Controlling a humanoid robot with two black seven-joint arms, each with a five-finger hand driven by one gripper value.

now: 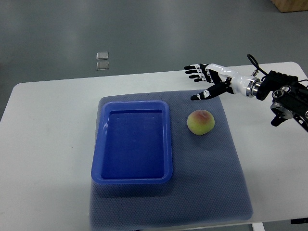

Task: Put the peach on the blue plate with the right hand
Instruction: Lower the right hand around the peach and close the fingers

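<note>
floor (144, 33): grey, glossy (soft glare) | table (48, 144): white | mat (226, 168): blue-grey | wooden corner (291, 5): top right

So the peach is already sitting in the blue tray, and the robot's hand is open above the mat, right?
Not quite: the top view shows the peach lying on the mat, just right of the blue tray, which is empty. The right hand is indeed open, holding nothing.

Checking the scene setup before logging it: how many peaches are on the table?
1. The peach lies on the grey mat, just right of the blue plate, below the open right hand. Nothing in view could hide another.
</note>
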